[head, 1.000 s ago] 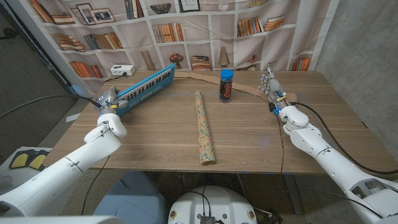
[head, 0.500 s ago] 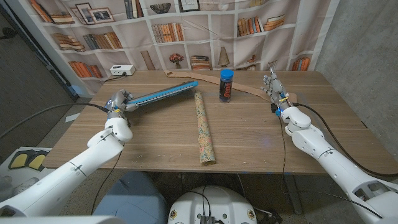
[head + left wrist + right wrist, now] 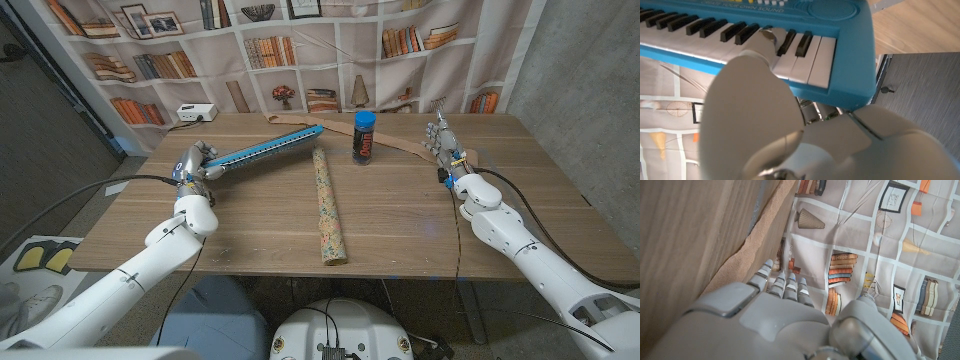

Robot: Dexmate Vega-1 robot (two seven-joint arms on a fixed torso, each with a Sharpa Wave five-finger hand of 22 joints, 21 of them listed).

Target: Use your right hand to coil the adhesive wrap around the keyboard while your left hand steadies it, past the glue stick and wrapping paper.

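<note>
Gripping the near end of the blue keyboard (image 3: 262, 149), the left hand (image 3: 193, 164) holds it tilted off the counter (image 3: 250, 230) in the upper left of the frame, its far end reaching toward the centre. In the left wrist view the thumb presses on the white keys, fingers under the body.

The right hand (image 3: 441, 140) stands at the upper right of the frame, beside the end of the tan adhesive wrap (image 3: 400, 146). Its fingers (image 3: 785, 286) look extended and close together next to the strip; a grasp cannot be confirmed.

The wrap runs as a thin band along the far part of the counter, behind the dark glue stick (image 3: 364, 137). The roll of wrapping paper (image 3: 327, 203) lies lengthwise at centre frame.

Judgement: the step is moving the keyboard with the left hand. Next, done well, the right hand pinches the wrap's end firmly, then carries it leftward above the glue stick without toppling it, while the left hand keeps the keyboard level and steady.
</note>
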